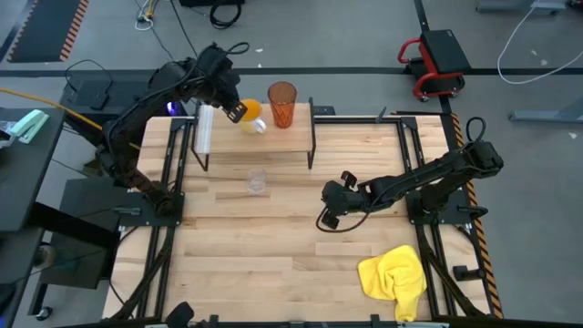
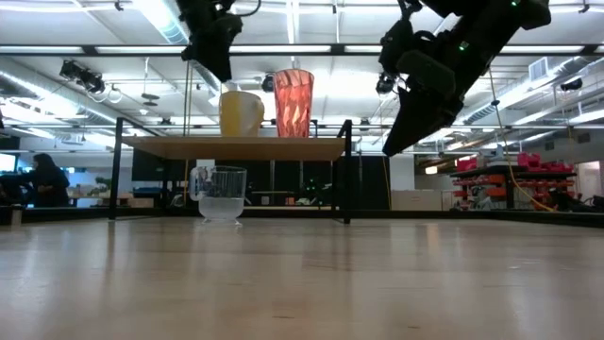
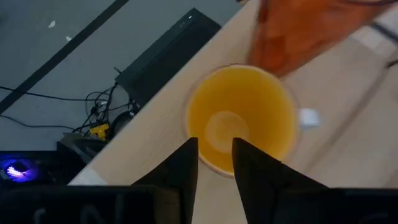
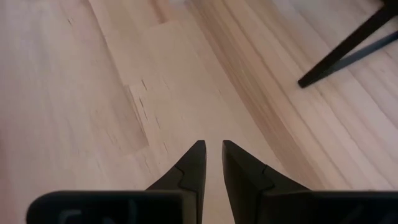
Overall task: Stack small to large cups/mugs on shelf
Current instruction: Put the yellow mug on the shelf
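A: Cups first: where do the three stand?

B: The yellow mug (image 1: 249,116) and the tall ribbed tumbler (image 1: 281,103) stand upright side by side on the shelf (image 1: 301,138), at the far side of the tabletop (image 1: 273,255). The small clear glass (image 1: 258,181) sits on the tabletop just in front of the shelf, not on it.

A: Why that arrangement?

B: Judging by the task, the vessels are being lined up by size. The tumbler, the largest, is at one end, the mug next to it, and the space beside the mug looks left for the glass, which has not yet been lifted.

A: What is the left claw doing?

B: The left claw (image 3: 214,163) hangs directly above the mug, looking down into its yellow interior. Its fingers are parted and released. From the low view it sits above the mug's rim without gripping it, so the mug appears to rest on the shelf on its own.

A: And the right claw?

B: The right claw (image 4: 211,163) hovers over bare tabletop, to the right of the glass and well apart from it. Its fingers are only slightly parted, with a narrow gap between them, and hold nothing.

A: Anything else?

B: A yellow cloth (image 1: 394,274) lies near the front right corner.
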Robot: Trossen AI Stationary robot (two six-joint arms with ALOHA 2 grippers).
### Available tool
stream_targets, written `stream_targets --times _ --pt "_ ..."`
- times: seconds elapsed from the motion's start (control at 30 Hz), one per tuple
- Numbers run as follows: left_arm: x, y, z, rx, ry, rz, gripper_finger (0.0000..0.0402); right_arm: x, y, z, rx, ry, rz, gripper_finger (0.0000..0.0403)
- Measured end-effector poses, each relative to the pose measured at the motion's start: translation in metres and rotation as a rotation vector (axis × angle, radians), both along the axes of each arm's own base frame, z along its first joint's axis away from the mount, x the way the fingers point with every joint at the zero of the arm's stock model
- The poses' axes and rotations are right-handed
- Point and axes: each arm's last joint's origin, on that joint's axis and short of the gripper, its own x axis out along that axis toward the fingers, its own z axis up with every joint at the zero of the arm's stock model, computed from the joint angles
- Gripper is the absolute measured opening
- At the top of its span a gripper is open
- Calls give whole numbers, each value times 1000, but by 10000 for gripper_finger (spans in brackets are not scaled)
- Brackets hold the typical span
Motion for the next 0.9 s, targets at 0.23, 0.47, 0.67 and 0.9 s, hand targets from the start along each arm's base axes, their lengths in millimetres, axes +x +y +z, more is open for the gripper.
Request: stream_targets --times 0.23,0.47,0.67,0.9 --pt "1 -33 14 -1 -38 -58 107 8 -1 6 -21 -79 38 61" --pt "3 -62 19 7 -3 -114 103 12 0 10 -33 -131 63 61" --pt "8 -79 17 35 55 -113 95 17 -1 15 -58 -184 94 60" --pt "16 -96 2 42 123 -147 95 24 -10 21 -86 -259 90 60"
